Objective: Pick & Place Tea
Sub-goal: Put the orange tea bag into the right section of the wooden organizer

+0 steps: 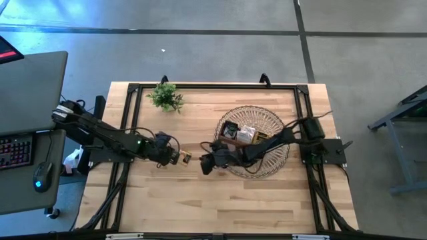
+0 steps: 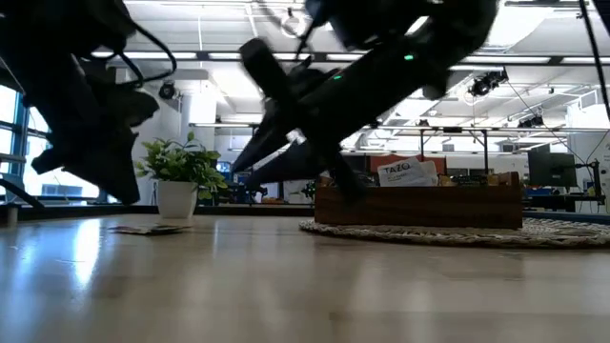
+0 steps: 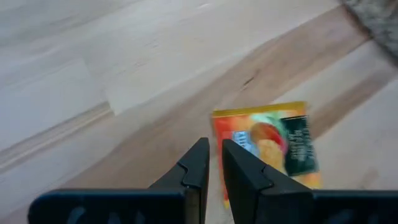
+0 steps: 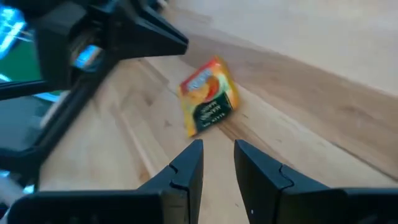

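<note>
Here orange tea packet [image 4: 208,96] lies flat on counter [image 1: 200,200] between both tools: left tool [image 3: 214,163] narrowly parted, empty, packet at its 3 o'clock; right tool [image 4: 217,158] slightly open, empty, aimed for pickup.

Glossy printed tea packet [image 3: 268,148] – pale, smooth wooden table [image 1: 200,200] – woven wicker basket [image 1: 270,120].

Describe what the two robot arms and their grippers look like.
Both arms are black and slender, with cables along them. A green light glows on the left arm. The left gripper and right gripper each have two dark, flat, tapering fingers.
</note>
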`<state>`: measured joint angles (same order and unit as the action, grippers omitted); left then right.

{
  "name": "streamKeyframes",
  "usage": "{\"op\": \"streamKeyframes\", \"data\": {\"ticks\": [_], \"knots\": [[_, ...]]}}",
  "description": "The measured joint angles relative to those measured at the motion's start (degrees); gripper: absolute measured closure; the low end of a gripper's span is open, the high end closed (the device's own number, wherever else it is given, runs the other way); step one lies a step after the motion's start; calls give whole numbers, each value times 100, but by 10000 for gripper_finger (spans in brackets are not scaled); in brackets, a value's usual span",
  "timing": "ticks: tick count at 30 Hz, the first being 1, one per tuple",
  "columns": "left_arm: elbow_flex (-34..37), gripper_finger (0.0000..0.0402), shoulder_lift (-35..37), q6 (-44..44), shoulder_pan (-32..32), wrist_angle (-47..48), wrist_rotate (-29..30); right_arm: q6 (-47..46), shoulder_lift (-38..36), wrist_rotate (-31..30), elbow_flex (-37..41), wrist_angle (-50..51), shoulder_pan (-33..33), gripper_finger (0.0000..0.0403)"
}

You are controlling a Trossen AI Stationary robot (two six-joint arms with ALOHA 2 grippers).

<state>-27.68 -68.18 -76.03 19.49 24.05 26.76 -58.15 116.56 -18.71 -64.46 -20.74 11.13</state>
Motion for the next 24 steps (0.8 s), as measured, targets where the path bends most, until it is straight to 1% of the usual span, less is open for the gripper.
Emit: {"op": "streamKeyframes", "data": {"ticks": [4,7,12,16,20,24], "knots": [[-10,358,-146,-99,2,-153,-49,-433,359,81,-798,1313,-52,315],[-5,358,-328,-243,2,-160,-96,-606,657,222,-1386,1992,-100,315],[-8,358,-745,-551,2,-170,-403,-658,1228,536,-2112,2097,-231,315],[-18,358,-1045,-480,4,-444,-341,-938,1604,594,-2449,2056,-339,315],[-21,358,-1067,-469,2,-495,-412,-992,1705,860,-2499,2004,-442,315],[-18,358,-1069,-231,-4,-534,-523,-997,1684,802,-2494,1999,-444,315]]}}
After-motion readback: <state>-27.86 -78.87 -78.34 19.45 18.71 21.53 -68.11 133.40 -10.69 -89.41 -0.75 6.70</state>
